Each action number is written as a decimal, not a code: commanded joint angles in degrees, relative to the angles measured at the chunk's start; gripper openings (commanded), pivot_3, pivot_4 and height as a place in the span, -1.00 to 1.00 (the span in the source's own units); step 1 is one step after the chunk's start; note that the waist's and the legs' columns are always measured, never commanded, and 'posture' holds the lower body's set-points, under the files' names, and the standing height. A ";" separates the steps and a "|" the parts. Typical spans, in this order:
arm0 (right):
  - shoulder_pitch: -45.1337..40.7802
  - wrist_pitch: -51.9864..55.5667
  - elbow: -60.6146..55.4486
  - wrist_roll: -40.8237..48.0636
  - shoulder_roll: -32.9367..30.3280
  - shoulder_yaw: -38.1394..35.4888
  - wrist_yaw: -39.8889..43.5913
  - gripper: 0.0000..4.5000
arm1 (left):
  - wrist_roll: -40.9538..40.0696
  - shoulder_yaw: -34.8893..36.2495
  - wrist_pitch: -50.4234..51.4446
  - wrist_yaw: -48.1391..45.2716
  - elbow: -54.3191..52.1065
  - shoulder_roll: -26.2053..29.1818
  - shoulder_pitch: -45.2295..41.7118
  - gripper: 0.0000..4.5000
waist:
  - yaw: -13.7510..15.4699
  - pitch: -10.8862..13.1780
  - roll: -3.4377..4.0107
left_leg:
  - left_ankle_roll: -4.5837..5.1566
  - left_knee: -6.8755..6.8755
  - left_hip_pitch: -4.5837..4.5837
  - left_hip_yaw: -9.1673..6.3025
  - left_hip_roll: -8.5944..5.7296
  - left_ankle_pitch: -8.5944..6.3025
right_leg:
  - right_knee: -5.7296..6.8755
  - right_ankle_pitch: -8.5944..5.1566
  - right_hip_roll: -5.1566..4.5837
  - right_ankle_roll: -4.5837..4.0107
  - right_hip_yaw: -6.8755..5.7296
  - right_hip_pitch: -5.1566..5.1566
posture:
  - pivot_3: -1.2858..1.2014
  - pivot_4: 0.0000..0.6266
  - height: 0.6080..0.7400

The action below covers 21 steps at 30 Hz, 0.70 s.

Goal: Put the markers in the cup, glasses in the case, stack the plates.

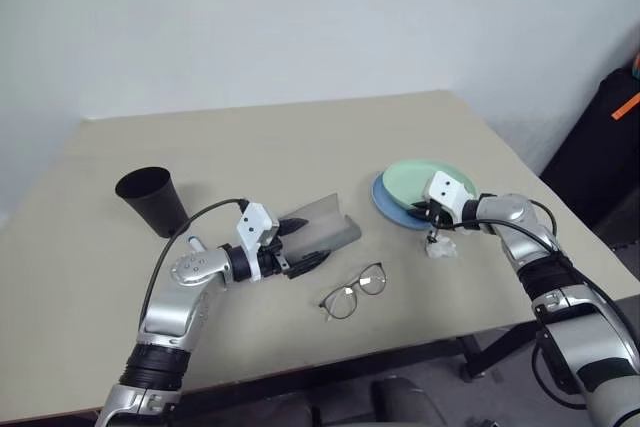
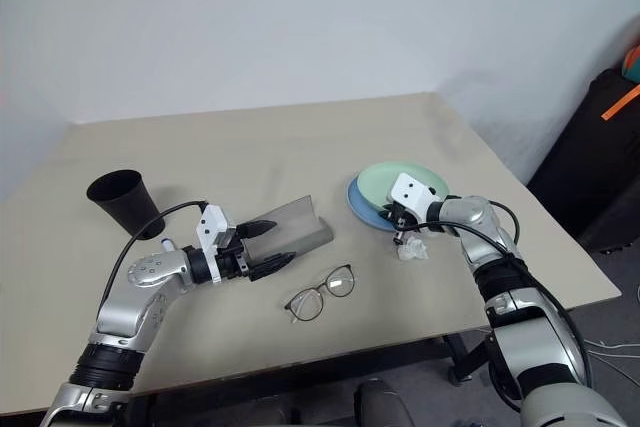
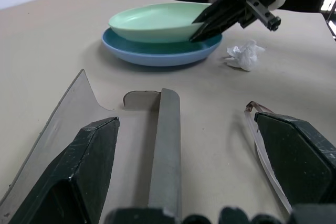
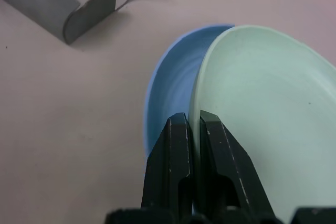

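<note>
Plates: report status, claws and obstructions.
Right claw pinching green plate rim, green atop blue plate, offset. Left claw open over open case. Glasses loose on table. Tissue beside plates.

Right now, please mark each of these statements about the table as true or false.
1. The green plate lies on the blue plate. True.
2. The glasses are inside the case. False: they lie on the table, in front of the open case.
3. The right gripper pinches the green plate's rim. True: its fingers are closed on the rim.
4. The left gripper holds the cup. False: its fingers are spread open at the case, and the cup stands apart.
5. A tissue lies near the plates. True.
</note>
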 commanded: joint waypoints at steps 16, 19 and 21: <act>4.12 8.60 -22.58 6.07 -2.67 -5.51 1.88 0.37 | 0.05 0.14 -0.95 0.46 -2.23 -0.32 -0.13 1.00 | -0.66 0.01 0.01 | 0.00 0.06 0.14 -0.05 -0.05 0.00 | 0.46 -0.02 0.02 -0.02 0.05 -0.03 | 0.03 -1.00 1.00; 6.37 10.37 -25.95 6.26 -4.95 -6.43 1.55 0.37 | 0.09 0.11 -1.02 0.38 -2.14 -0.32 -0.13 1.00 | -0.69 0.01 0.01 | 0.00 0.12 0.10 -0.05 -0.08 0.00 | 0.45 -0.02 0.01 -0.01 0.07 -0.03 | 0.03 -1.00 1.00; 7.65 11.15 -26.94 6.55 -6.45 -7.11 1.53 0.37 | 0.16 0.06 -1.09 0.38 -1.98 -0.39 -0.26 1.00 | -0.69 0.00 -0.01 | 0.00 0.12 0.09 -0.04 -0.08 0.00 | 0.40 -0.06 0.00 -0.06 0.07 -0.03 | 0.03 -1.00 1.00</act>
